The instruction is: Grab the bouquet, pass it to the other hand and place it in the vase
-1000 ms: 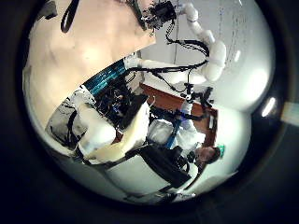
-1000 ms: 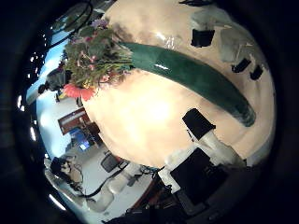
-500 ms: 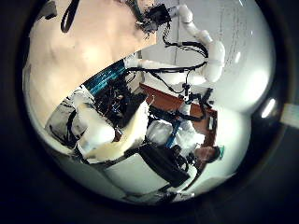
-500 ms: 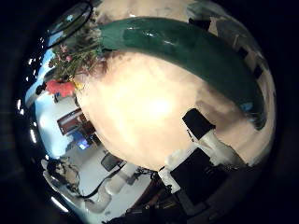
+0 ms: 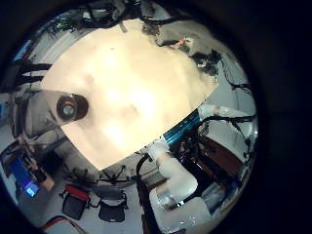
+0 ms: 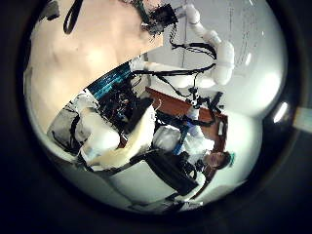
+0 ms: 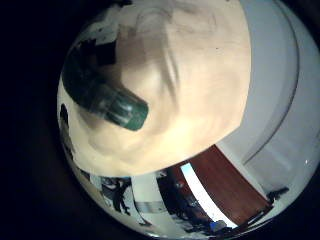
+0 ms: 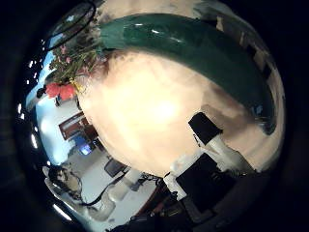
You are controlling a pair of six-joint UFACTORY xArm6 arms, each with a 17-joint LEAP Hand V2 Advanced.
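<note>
The bouquet lies on the table (image 8: 164, 116), very close under my right hand's palm. Its long wrapped stem (image 8: 183, 46) spans the right thumb side view, with the flowers (image 8: 72, 68) at one end. The wrap's cut end (image 7: 108, 92) shows in the right little finger side view. Only small dark parts of the right hand (image 8: 263, 114) show past the wrap, and its fingers' curl is hidden. The vase (image 5: 68, 107) stands on the table, seen from above with its mouth open. My left hand (image 6: 107, 138) is held up over the table, its fingers relaxed and holding nothing.
The right arm (image 6: 213, 54) reaches down over the table's far part in the left thumb side view. Beyond the table's edge (image 5: 185, 127) are room furniture and chairs (image 5: 93, 203). Bare tabletop (image 5: 127, 88) lies between the vase and the right hand.
The right palm has come down much closer to the bouquet, whose wrap now fills more of its view. The left hand's view is nearly unchanged.
</note>
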